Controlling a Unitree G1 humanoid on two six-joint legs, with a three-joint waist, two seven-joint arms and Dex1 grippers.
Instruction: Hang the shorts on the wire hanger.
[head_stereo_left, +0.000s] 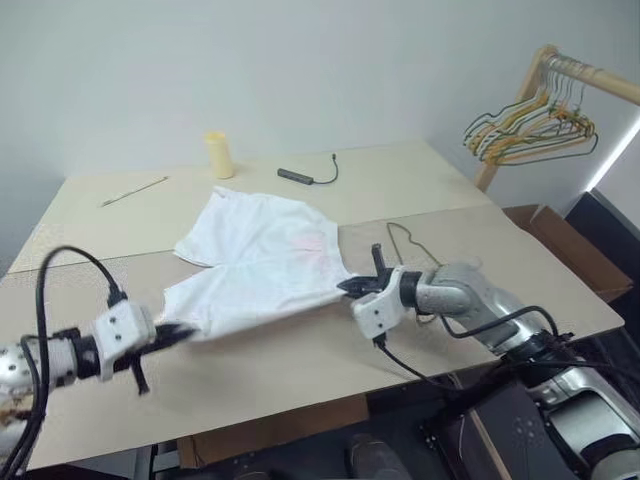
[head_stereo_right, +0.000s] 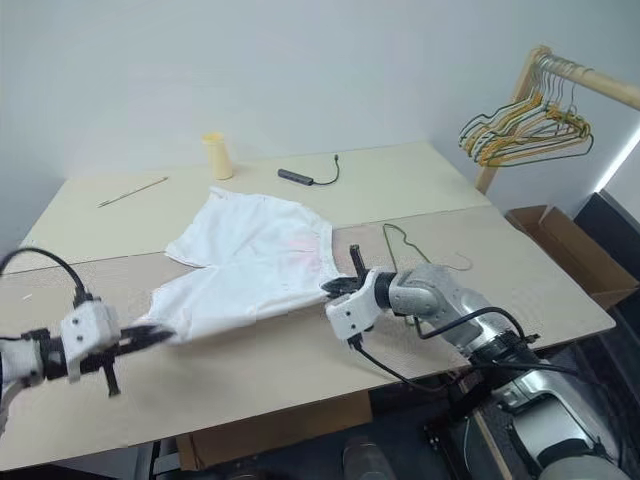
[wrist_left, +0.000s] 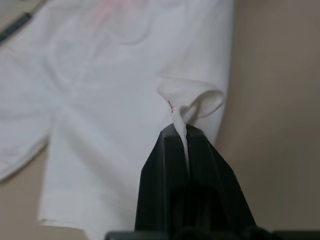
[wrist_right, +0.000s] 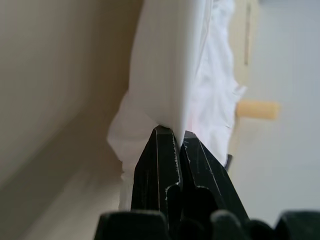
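The white shorts (head_stereo_left: 262, 255) lie spread on the tan table (head_stereo_left: 300, 365), with a faint pink smudge near their middle. My left gripper (head_stereo_left: 186, 332) is shut on the near left corner of the shorts (wrist_left: 125, 90), a pinch of cloth between its fingers. At the near right corner my right gripper (head_stereo_left: 346, 287) is shut on the shorts' edge (wrist_right: 170, 75). The fabric is stretched between the two grippers. The wire hanger (head_stereo_right: 398, 238) lies flat on the table just beyond my right gripper, partly hidden by that arm.
At the back of the table stand a yellow cup (head_stereo_left: 219, 155), a black cable with an adapter (head_stereo_left: 303, 177) and a thin stick (head_stereo_left: 133, 190). A wooden rack with bunched hangers (head_stereo_left: 535, 125) stands at the right, with a cardboard box (head_stereo_left: 572, 252) below it.
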